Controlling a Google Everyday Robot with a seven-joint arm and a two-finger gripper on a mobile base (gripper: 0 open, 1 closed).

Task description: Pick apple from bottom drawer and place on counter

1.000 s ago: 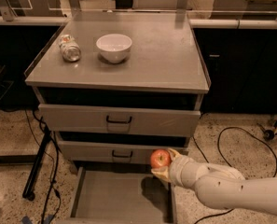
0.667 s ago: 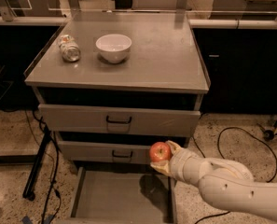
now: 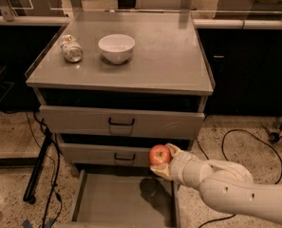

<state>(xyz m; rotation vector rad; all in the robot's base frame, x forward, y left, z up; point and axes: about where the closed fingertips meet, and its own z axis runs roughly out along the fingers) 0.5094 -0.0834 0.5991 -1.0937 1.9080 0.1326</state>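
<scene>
Matt grey metal, glossy fruit
The counter (image 3: 169,56) looks smooth satin metal; the bottom drawer (image 3: 112,199) matt grey; the pale, probably plastic gripper (image 3: 163,161), at five o'clock, clasps the glossy apple (image 3: 158,154).

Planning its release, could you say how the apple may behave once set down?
Being round, the apple may roll on the smooth counter. It looks firm: the gripper, over the bottom drawer, holds it without visible denting.

- The grey bench (image 3: 169,61) is seen as a flat top with a slightly raised rim;
- a white bowl (image 3: 116,47) is set upright on it, left of centre;
- a small can (image 3: 71,50) is laid on its side near the bowl, towards the left edge;
- the gripper (image 3: 161,159) is held well below the bench, closed on the apple (image 3: 158,154).
</scene>
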